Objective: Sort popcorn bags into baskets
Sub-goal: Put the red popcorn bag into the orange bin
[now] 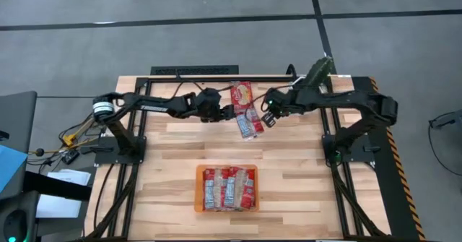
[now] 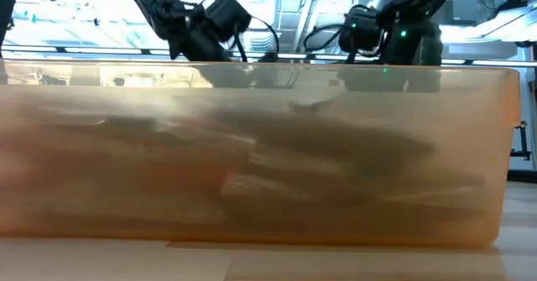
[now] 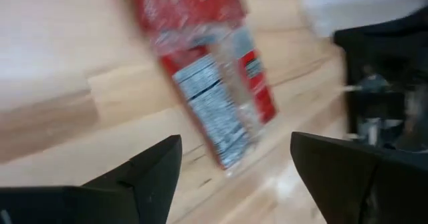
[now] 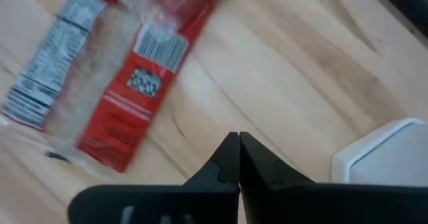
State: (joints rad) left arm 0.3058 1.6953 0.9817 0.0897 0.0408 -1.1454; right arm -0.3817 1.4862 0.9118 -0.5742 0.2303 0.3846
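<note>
Left gripper point(image 1: 229, 113): fingers spread wide, holding nothing. Directly ahead of it, nearly at the fingertips, two loose flat red foil popcorn packets point(image 1: 245, 109) lie on the pale wooden worktop point(image 1: 166, 155). The upper red-and-yellow packet point(image 1: 242, 93) overlaps the narrower red-and-silver packet point(image 1: 249, 122), whose long axis runs obliquely across the line of the fingers.

Right gripper point(image 1: 268, 118): fingers pressed together, empty, just beside the same pair on the opposite side, with a white pot point(image 4: 384, 154) close by.

Both arms stand about equally near.

The shallow orange plastic tray point(image 1: 199, 190), already holding a row of packets, sits well apart from both grippers, towards the worktop's near edge.
</note>
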